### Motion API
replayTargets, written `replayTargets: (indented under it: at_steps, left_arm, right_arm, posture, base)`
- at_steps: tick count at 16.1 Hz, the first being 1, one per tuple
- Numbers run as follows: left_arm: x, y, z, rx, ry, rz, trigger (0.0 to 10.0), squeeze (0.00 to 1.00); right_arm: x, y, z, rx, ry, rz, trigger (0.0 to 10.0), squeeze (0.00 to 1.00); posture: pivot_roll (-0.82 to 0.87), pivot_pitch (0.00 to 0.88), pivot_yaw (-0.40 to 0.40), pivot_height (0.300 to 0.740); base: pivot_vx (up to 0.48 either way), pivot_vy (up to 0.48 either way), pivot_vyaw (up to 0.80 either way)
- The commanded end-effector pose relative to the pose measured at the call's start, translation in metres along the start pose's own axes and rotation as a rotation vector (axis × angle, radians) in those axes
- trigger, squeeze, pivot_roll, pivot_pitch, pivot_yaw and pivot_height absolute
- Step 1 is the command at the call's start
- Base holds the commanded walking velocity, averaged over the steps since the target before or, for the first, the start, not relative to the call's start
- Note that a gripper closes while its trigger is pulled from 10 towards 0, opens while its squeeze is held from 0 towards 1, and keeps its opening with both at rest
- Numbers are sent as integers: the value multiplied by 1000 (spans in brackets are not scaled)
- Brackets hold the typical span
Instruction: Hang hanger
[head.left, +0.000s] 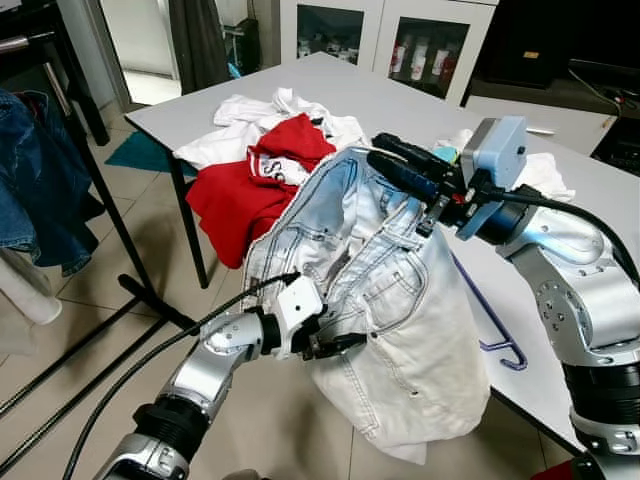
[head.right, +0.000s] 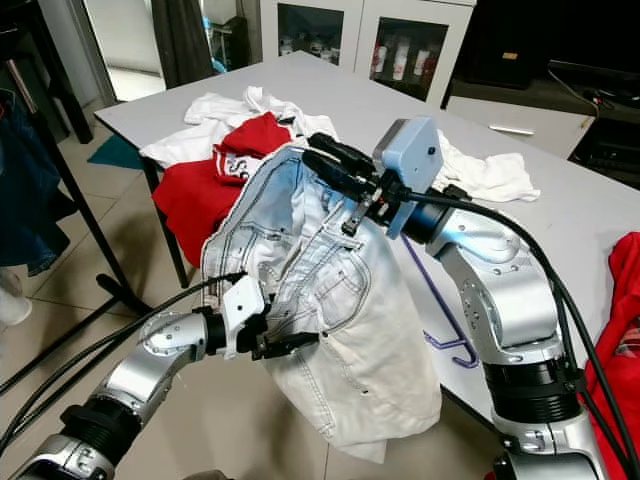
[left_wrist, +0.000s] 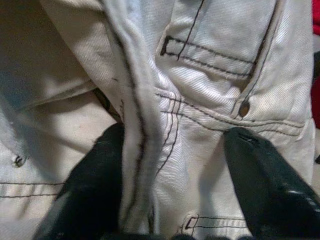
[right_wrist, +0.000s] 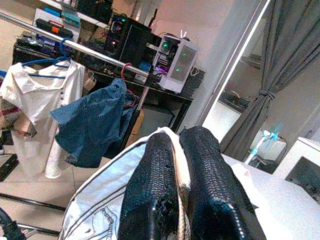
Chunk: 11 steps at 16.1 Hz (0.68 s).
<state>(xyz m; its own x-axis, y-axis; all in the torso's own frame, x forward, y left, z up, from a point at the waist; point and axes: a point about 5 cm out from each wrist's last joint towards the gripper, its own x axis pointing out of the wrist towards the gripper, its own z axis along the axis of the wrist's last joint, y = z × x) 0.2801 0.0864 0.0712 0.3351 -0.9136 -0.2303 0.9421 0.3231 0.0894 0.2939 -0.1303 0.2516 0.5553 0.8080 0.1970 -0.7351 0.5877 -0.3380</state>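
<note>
Holding up a pale denim garment (head.left: 390, 300), we had both grippers on it, beside the white worktop (head.left: 420, 100). Our right gripper (head.left: 385, 160) was at the top of the garment, and in the right wrist view its two black fingers (right_wrist: 155, 190) were pressed nearly together with a fold of the light cloth pinched between them. Our left gripper (head.left: 335, 345) was lower, at the garment's left side near the middle. In the left wrist view its fingers (left_wrist: 90, 190) stood apart, with a thick stitched seam of the denim running between them; we could not tell whether they really squeezed the cloth.

The purple hanger (head.left: 495, 320) lay on the worktop below and behind the right gripper, its hook near the worktop edge and partly hidden by the hanging denim. Beyond the right gripper, a red garment (head.left: 250, 185) and white clothes (head.left: 250, 120) were piled on the worktop's far left part, touching each other.

Far ahead of the right gripper's fingers, a metal rail (right_wrist: 75, 47) carried a white shirt (right_wrist: 35, 105) on a blue hanger and a dark blue denim piece (right_wrist: 95, 125).
</note>
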Motion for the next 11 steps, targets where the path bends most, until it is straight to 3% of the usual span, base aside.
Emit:
replayTargets:
  at_steps: [1,2,5,11]
  left_arm:
    - [0,1,8,18,-42,-2,0,0]
    - [0,1,9,19,-48,-5,0,0]
    - [-2,-2,11,22,-74,-32,0,0]
    - [-2,1,13,26,-90,4,0,0]
  right_arm:
    - [-1,-5,9,-24,-34,-37,8941,0]
    - [-2,-7,8,-19,-34,-48,10000,0]
    - [-4,-14,7,19,-45,-109,10000,0]
    - [-4,-14,-1,33,-17,-135,10000,0]
  posture:
    - [-14,0,-31,740]
    - [-14,0,-31,740]
    - [-15,0,-26,740]
    - [-13,0,-24,740]
  base:
    - [0,0,0]
    - [0,0,0]
    - [0,0,0]
    - [0,0,0]
